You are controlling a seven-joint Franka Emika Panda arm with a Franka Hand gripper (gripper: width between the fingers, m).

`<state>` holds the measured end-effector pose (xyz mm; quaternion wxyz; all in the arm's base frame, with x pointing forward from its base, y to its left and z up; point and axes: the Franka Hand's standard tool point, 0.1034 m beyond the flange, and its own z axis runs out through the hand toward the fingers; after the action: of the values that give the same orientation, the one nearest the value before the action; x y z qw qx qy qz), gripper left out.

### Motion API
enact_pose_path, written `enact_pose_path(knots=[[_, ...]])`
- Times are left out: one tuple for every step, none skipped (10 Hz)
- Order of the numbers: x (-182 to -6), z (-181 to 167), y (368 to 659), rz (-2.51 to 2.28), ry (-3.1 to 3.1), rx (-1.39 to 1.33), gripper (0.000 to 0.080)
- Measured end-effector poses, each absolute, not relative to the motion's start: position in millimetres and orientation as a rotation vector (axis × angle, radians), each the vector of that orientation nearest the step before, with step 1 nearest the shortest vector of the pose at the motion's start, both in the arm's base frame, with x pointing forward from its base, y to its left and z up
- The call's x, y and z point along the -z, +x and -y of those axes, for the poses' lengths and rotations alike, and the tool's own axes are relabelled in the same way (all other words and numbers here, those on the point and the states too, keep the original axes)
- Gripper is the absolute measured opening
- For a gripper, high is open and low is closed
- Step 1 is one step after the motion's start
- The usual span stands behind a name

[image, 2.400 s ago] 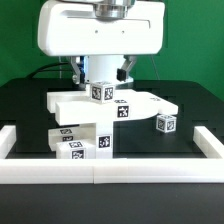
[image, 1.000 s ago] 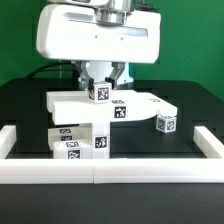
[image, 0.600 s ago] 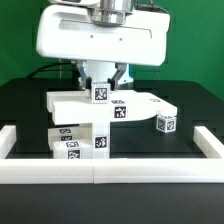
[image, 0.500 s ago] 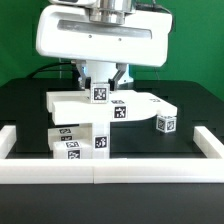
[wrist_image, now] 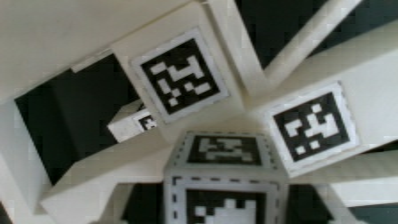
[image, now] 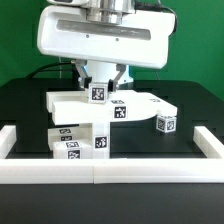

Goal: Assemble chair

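Observation:
In the exterior view the partly built chair (image: 95,125) stands mid-table: a flat white slab (image: 140,104) rests on a stack of tagged blocks (image: 85,142). My gripper (image: 98,88) hangs just above the slab's front edge, shut on a small tagged white block (image: 98,94) that sits at or touching the slab's top. The wrist view shows that block (wrist_image: 222,178) between my jaws, with the slab's tagged faces (wrist_image: 178,80) close beneath. A loose tagged cube (image: 166,124) lies on the table to the exterior view's right of the slab.
A plain white border rail (image: 110,170) runs along the front, with side rails at the exterior view's left (image: 14,140) and right (image: 210,142). The table top is black. The robot's bulky white body (image: 100,38) hides the area behind the chair.
The arm has come down slightly since the earliest frame, and the gripper has now closed on the small block. Over the last second the jaws have closed and the arm has moved slightly.

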<state>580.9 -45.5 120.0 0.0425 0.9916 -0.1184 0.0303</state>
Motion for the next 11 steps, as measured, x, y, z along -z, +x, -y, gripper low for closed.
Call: enact_pose_path(knots=[[-120.0,45.3,580.9,0.487,3.019,-0.098,0.0284],[-120.0,45.3,580.9,0.575,3.005,-0.102,0.0284],[-119.9,45.0,580.9,0.657,2.992,-0.105,0.0284],[-119.9,44.7,581.0,0.753,2.974,-0.109,0.0284],[-119.9,44.4,581.1,0.810,2.964,-0.111,0.0284],[-120.0,44.2,581.2,0.903,2.941,-0.114,0.0284],[-120.0,43.9,581.3,0.994,2.916,-0.117,0.0284],[-120.0,43.3,581.4,1.099,2.884,-0.120,0.0284],[-120.1,42.6,581.6,1.175,2.860,-0.121,0.0284],[-120.1,42.1,581.7,1.261,2.828,-0.123,0.0284],[-120.2,41.6,581.8,1.341,2.795,-0.125,0.0284]])
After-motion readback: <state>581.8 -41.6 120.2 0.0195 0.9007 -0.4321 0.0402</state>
